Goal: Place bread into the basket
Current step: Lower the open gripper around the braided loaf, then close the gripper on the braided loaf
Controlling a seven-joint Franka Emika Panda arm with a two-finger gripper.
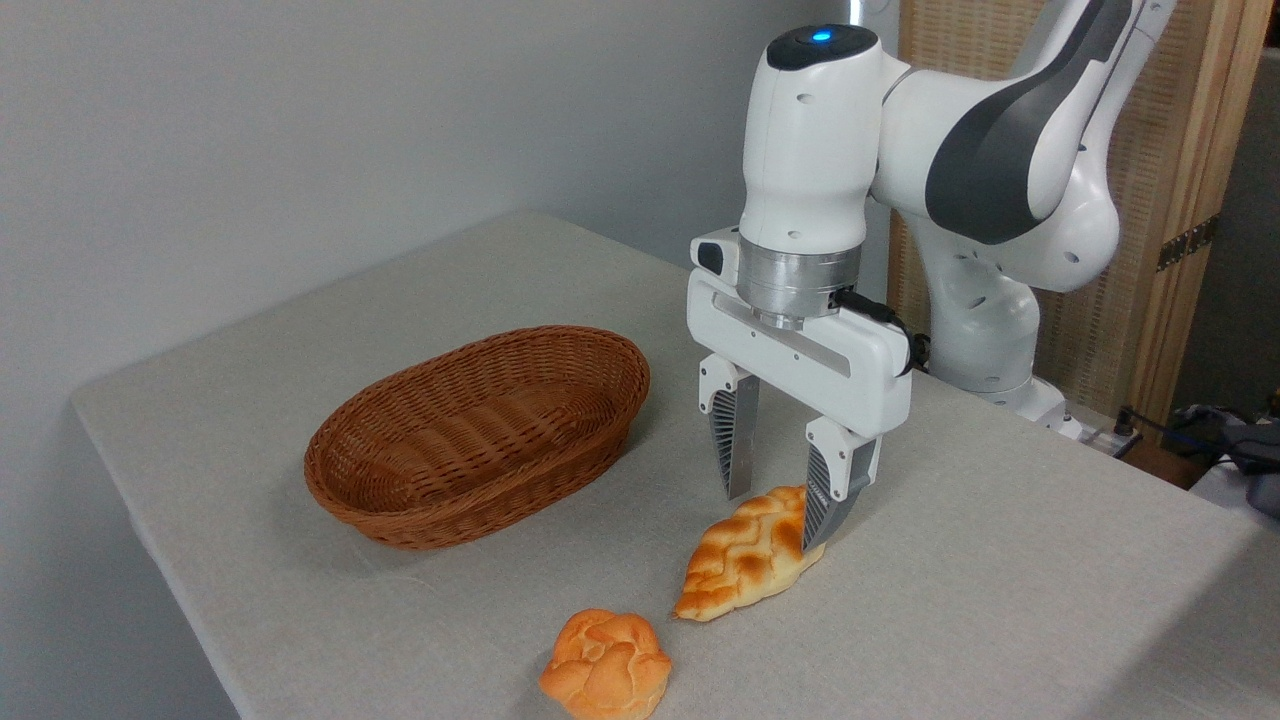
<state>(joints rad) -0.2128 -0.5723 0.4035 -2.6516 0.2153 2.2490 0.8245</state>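
from my remote seat i see the white franka arm's end effector [778,520] pointing straight down over the far end of the golden yellow braided loaf with browned orange ridges [748,566]. its two ribbed fingers are spread apart, one on each side of that end of the bread: the right finger [827,497] looks to be touching or just beside the loaf's upper right edge, while the left finger [733,450] stands a little clear behind it. the grasp is not closed; the jaws are released with a gap wider than the loaf's tip between them.

the loaf lies flat on the grey cloth-covered worktop [1000,600], its long axis running diagonally, its near pointed end toward the lower left. the oval reddish brown woven wicker basket [420,500] sits to the left of it, well apart from the bread, and holds nothing that i can see. a small round knotted orange bun [605,665] rests near the front edge of the worktop, just below the loaf's near tip and not touching it.
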